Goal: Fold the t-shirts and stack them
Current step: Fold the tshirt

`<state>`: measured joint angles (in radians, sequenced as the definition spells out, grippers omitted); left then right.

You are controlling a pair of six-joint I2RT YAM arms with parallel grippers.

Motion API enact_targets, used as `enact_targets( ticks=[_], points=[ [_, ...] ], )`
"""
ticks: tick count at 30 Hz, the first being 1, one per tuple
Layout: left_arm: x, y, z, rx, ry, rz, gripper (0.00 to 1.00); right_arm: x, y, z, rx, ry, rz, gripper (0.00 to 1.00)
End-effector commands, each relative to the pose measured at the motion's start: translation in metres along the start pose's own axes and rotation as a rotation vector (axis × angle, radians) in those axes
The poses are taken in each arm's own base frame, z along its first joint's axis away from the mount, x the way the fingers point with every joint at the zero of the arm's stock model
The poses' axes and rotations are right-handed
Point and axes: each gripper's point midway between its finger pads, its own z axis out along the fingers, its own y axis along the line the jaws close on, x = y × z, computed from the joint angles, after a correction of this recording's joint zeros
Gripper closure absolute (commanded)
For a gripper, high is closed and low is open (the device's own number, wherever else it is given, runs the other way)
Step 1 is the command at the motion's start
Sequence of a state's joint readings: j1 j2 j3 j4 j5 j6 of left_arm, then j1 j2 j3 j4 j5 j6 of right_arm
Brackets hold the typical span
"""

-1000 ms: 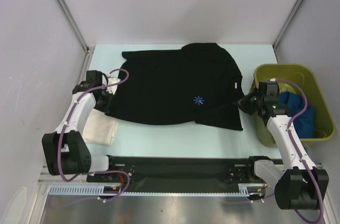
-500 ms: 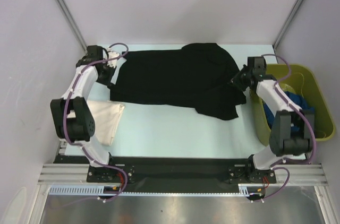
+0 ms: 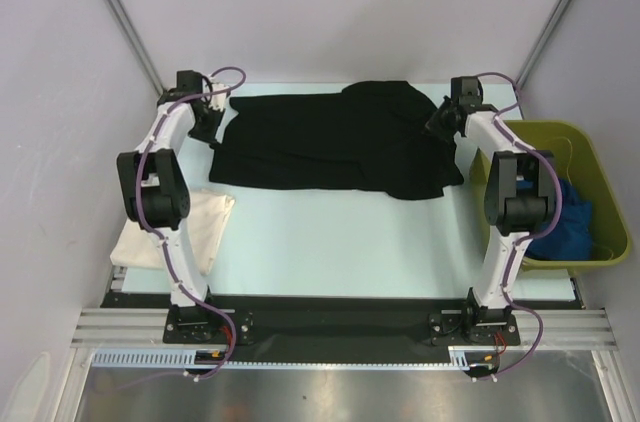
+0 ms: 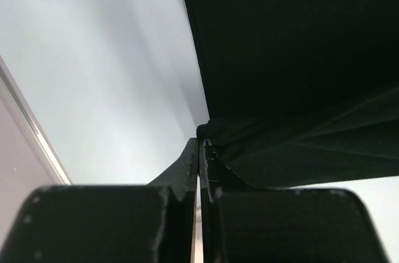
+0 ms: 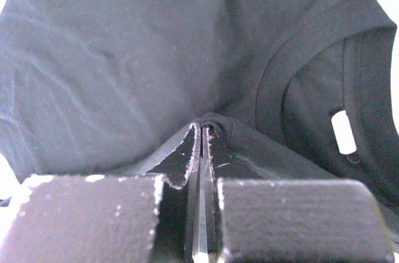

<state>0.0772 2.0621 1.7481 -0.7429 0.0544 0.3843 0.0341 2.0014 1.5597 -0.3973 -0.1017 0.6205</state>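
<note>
The large black t-shirt lies across the far part of the table, folded over on itself. My left gripper is shut on its left edge; the left wrist view shows the cloth pinched at the tips of my left gripper. My right gripper is shut on its right edge near the collar; the right wrist view shows a fold of black cloth held at the tips of my right gripper. A cream t-shirt lies folded at the near left. A bright blue t-shirt sits in the bin.
The olive-green plastic bin stands at the right edge of the pale table. White enclosure walls and metal posts ring the table on three sides. Both arms reach far out from their bases.
Both grippers have carried the near edge of the black t-shirt toward the far side, folding it over. The shirt now covers a shorter strip, and both arms are stretched further back.
</note>
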Motion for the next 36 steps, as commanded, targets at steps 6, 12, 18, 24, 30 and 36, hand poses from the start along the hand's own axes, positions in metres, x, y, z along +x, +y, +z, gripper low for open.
enact_targets(
  ticks=[6, 12, 18, 24, 30, 36],
  points=[
    [-0.011, 0.019, 0.012, -0.101, 0.0, 0.008, 1.0, -0.027, 0.006, 0.016, 0.027, -0.044, -0.036, 1.0],
    [-0.027, 0.023, 0.01, -0.109, -0.016, -0.008, 0.38, -0.047, 0.009, 0.018, 0.051, -0.101, -0.056, 0.74],
    [-0.044, 0.003, -0.03, -0.057, -0.12, 0.086, 0.21, -0.055, 0.028, -0.015, 0.11, -0.136, -0.241, 0.45],
    [0.024, -0.056, -0.029, 0.042, 0.003, 0.421, 0.5, -0.007, -0.012, -0.058, 0.333, -0.069, -0.328, 0.53],
    [0.069, -0.078, -0.016, 0.118, 0.115, 0.595, 0.37, 0.042, -0.049, -0.073, 0.374, 0.018, -0.295, 0.63],
    [0.074, -0.062, 0.005, -0.041, 0.134, 0.685, 0.34, 0.053, -0.077, -0.067, 0.441, 0.006, -0.235, 0.59]
  ],
)
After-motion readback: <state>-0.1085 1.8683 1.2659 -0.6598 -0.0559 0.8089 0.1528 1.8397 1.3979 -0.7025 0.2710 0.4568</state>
